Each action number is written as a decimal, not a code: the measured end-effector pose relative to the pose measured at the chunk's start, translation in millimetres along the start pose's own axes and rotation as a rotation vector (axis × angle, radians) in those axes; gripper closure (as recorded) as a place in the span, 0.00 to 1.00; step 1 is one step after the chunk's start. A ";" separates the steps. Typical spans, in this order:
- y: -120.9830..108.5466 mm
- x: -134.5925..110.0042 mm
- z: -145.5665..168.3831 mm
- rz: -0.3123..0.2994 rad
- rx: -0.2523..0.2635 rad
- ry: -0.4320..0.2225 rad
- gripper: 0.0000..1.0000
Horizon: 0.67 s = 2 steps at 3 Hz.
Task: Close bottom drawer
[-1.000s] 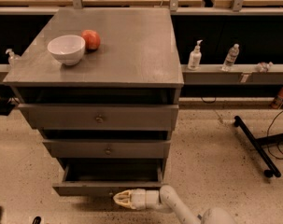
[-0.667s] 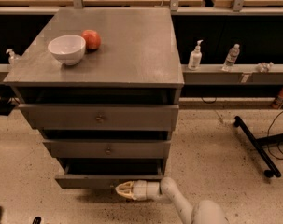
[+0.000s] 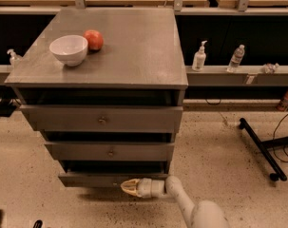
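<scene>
Overhead view of a grey cabinet (image 3: 134,56) w/ three drawers, on a speckled floor.

Hard to see: the robot's base is cut off at the bottom edge, below the cabinet. Only the pale arm (image 3: 184,201) shows, reaching up-left toward the cabinet's front. All three drawer insides are in dark shadow, so contents can't be made out. The knob on the bottom drawer (image 3: 91,179) can't be picked out. The gripper (image 3: 128,187) covers part of that drawer's front, right of centre. Small items at the bottom-left corner are cropped and can't be identified.

The gripper sits at the foot of the cabinet, yellowish tip pointing left along the bottom drawer's front, touching it or v. close. Jaws look pressed together in one tapered wedge, nothing between them.

The bottom drawer is the lowest panel, still out a little, w/ a dark strip of opening above it. The mid drawer (image 3: 110,152) and top drawer (image 3: 101,120) also stick out.

On the cabinet top, back-left: a white bowl (image 3: 68,50) w/ a red fruit (image 3: 93,40) just beside it.

Vs. a sec ago: the bottom drawer is further in and the opening above it is slimmer. The gripper has moved w/ it, closer to the cabinet. Bowl and fruit are unmoved.
</scene>
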<state>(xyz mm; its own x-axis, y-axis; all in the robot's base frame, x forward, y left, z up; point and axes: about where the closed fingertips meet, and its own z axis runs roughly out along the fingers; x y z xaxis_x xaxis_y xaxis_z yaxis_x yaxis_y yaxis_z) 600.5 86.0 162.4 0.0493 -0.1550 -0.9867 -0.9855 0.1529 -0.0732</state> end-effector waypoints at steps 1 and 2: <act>-4.9 -0.5 -2.1 -0.001 0.012 0.002 1.00; -23.5 1.8 -12.6 0.008 0.060 0.004 1.00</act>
<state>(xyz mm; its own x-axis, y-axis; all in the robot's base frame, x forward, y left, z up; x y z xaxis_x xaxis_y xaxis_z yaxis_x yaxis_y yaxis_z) 621.7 69.8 164.2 0.0408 -0.1572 -0.9867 -0.9743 0.2127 -0.0741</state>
